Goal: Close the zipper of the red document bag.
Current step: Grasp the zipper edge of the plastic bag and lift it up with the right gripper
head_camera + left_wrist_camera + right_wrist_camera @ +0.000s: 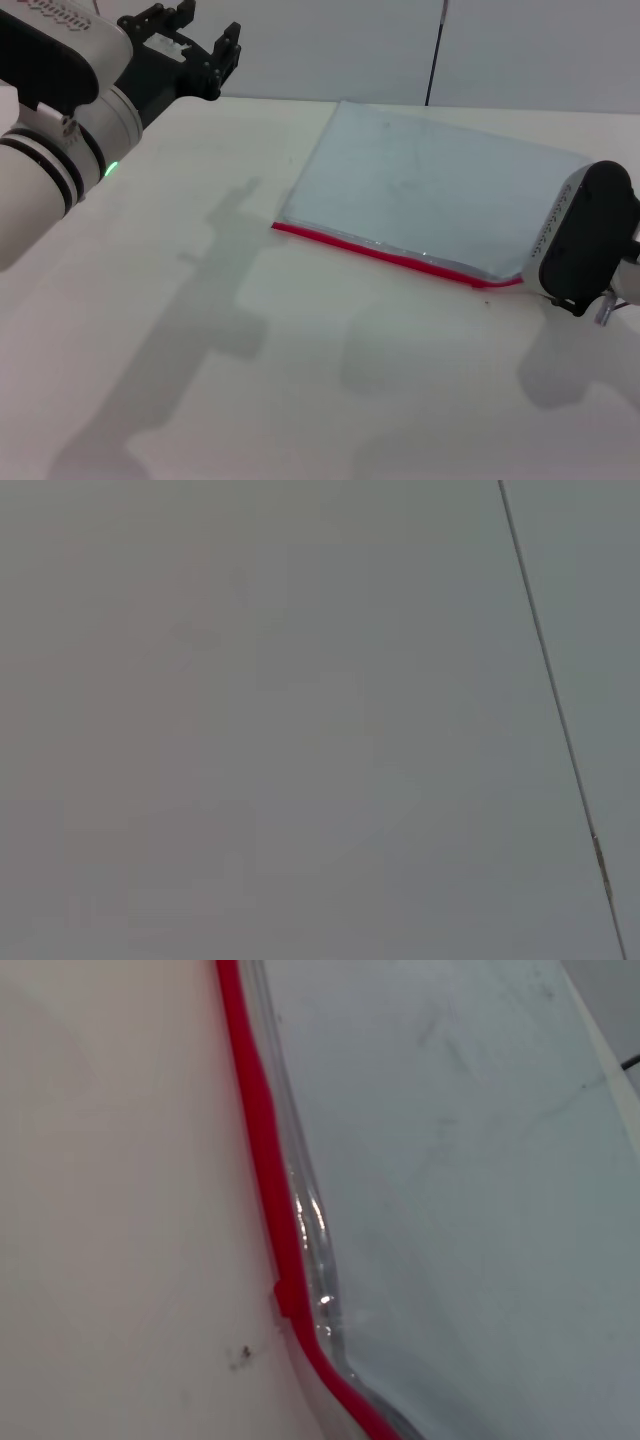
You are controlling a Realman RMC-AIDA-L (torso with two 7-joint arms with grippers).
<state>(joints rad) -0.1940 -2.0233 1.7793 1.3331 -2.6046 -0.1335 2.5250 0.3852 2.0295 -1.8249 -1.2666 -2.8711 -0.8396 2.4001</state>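
White worktop (pixel 300 380) spreading below a pale wall, with one dark vertical line crossing that wall at the far edge.

Red document bag (pixel 430 190) lying flat right of centre, slightly skewed, translucent blue-grey, its far corners reaching toward the wall.

Zipper (pixel 385 255) running along the near long edge of the pouch as a thin bright red strip, from its left corner to the right corner beside the right arm; in the right wrist view, zipper (pixel 265 1150) bordering the clear plastic of the bag (pixel 470 1180), with a small red tab jutting from the strip toward the bare worktop (pixel 110 1200); lower stretch bowing slightly.

Left claw (pixel 205 55) hanging raised at the far left, well apart from the bag, black fingers parted about halfway and gripping nothing; left wrist view facing only grey wall with a thin dark line.

Right arm reaching in at the right, its housing covering the near right corner of the bag; right claw hidden, state impossible to tell.
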